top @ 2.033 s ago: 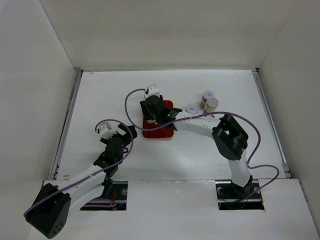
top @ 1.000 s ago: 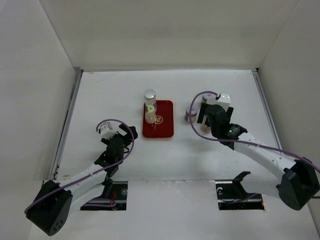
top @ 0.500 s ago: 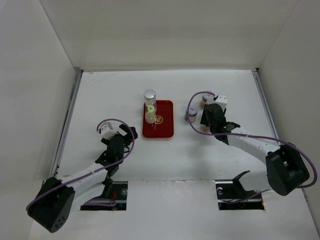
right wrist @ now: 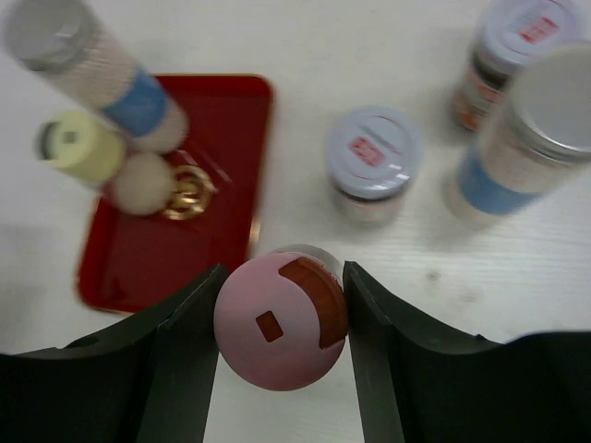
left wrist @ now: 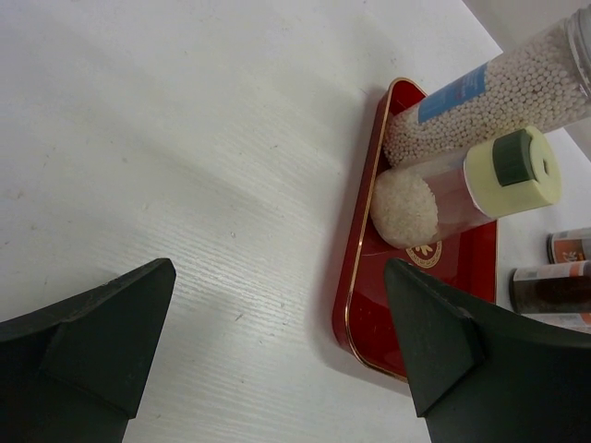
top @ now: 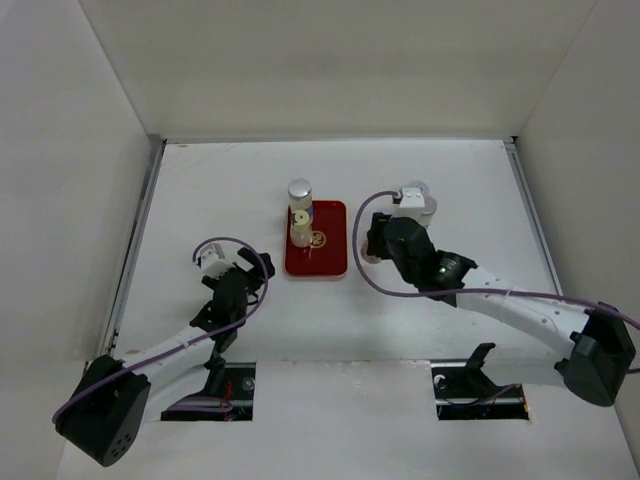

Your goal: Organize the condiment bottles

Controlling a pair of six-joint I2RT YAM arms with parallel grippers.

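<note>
The right gripper [right wrist: 281, 309] clamps a pink-capped bottle [right wrist: 277, 343] between its fingers, just right of the red tray [right wrist: 138, 268], level with its middle. On the tray stand a silver-capped bottle [right wrist: 92, 60] and a yellow-capped bottle [right wrist: 78, 148], side by side. Further right of the tray stand three more bottles [right wrist: 374, 161]. The left gripper [left wrist: 277, 277] gapes wide, holding nothing, left of the tray.
</note>
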